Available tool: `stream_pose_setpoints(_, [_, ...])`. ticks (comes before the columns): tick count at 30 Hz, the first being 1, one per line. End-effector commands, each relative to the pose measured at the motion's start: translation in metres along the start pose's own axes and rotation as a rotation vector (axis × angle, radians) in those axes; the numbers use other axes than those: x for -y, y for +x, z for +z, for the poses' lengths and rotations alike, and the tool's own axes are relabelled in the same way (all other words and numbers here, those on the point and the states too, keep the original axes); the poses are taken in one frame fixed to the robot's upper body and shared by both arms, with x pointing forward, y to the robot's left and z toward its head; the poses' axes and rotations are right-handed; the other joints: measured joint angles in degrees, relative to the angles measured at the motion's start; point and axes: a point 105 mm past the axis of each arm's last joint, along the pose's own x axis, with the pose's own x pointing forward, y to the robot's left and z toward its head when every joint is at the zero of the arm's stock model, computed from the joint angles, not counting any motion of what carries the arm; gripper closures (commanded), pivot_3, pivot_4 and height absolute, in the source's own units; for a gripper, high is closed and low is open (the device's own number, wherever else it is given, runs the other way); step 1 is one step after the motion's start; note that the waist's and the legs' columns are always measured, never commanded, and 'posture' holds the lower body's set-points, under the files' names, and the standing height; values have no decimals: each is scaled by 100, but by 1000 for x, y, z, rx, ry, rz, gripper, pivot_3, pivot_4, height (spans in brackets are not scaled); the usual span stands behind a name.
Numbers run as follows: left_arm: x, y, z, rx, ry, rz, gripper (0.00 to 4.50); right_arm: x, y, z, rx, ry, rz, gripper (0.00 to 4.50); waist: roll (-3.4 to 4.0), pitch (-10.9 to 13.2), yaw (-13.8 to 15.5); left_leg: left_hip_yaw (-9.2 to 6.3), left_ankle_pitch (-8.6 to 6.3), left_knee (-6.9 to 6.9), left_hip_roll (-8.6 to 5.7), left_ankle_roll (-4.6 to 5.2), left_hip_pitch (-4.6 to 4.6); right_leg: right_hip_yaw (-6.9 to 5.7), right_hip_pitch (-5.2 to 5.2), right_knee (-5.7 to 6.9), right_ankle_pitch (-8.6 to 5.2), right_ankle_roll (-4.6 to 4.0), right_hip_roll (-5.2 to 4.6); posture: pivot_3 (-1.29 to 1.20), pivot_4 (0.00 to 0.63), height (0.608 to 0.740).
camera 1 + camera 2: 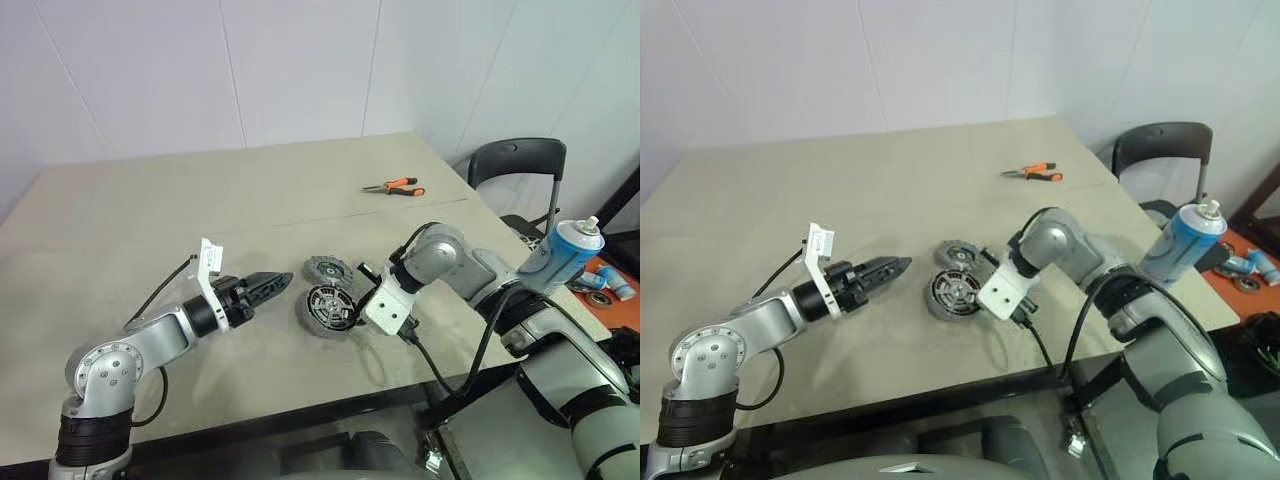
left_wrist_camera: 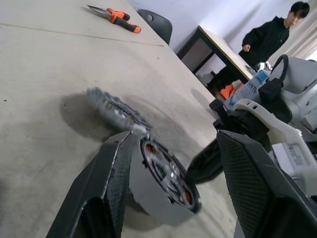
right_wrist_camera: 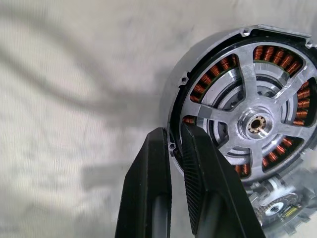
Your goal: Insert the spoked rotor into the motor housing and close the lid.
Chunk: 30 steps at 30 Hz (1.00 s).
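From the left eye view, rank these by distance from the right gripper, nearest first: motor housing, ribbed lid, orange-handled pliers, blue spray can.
1. The round silver-grey motor housing with copper windings, right at the right gripper, whose fingers pinch its rim.
2. The ribbed grey metal lid, just behind the housing.
3. The blue spray can, on the table at its right edge.
4. The orange-handled pliers, far back on the table.
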Motion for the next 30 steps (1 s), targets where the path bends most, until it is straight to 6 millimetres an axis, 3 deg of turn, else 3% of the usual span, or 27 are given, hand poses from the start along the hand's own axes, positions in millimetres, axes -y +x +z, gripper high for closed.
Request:
stream_pose_setpoints(1, [8,1,8,38,37,-16,1616,21,-22,5,26,105,-72,4423,0,0,19,0,0,0,-3,0,-1,-1,0,-1,0,0,-4,0,0,740])
stream_pose_setpoints(6, [9,4,8,42,30,-16,1616,12,-30,-1,20,319,-19,4423,2,1,57,0,0,1,-12,0,-2,-2,1,-3,-1,-1,-17,0,0,740])
stream_pose_setpoints(10, [10,6,9,44,29,-25,1616,3,-37,6,34,441,20,4423,5,3,161,0,0,1,-13,0,-9,-4,-7,-3,-1,-1,-17,0,0,740])
stream_pose_setpoints(14, [10,8,7,39,26,-34,1616,9,-36,20,82,543,31,4423,6,4,152,0,-1,-2,-13,0,-10,-6,-9,-6,-2,-2,-16,0,0,740])
stream_pose_setpoints(22, [14,10,3,40,18,-42,1616,34,-2,22,136,843,21,4423,6,4,137,1,0,-1,-5,-1,-8,-8,-12,1,-1,-2,7,0,0,740])
stream_pose_setpoints(30, [15,2,-2,53,8,-15,1616,52,17,15,139,1148,26,4423,5,2,104,4,4,0,-8,-10,-2,-7,-8,1,5,-10,-9,0,0,740])
